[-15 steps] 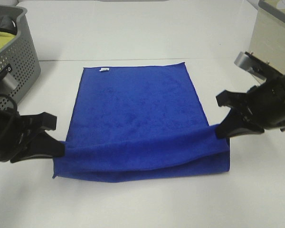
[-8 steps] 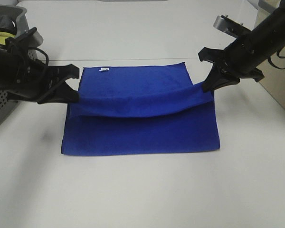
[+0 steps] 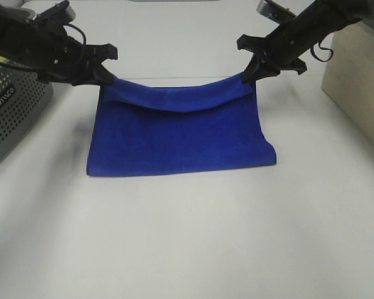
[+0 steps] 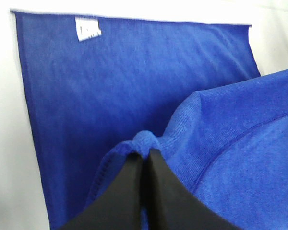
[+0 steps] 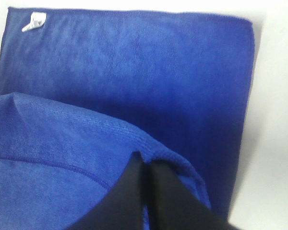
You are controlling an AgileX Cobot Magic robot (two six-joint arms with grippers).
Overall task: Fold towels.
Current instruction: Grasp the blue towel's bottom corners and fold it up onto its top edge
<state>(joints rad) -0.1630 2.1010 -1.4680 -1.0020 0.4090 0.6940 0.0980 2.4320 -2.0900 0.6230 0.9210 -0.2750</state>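
Left end effector point(image 3: 109, 79) and right end effector point(image 3: 247, 75) pinch corners of the towel point(image 3: 181, 137), whose long axis runs side to side.

Both arms are matte black and angular. The left arm point(image 3: 34, 47) has a thin black cable point(image 3: 73, 31) looping over it. The right arm point(image 3: 305, 28) carries a grey metal plate point(image 3: 268, 7) and a hanging cable loop point(image 3: 325, 51). Up close, the left gripper point(image 4: 144, 153) and right gripper point(image 5: 144, 159) show smooth, dark fingers point(image 4: 127, 191), tapering like wedges.
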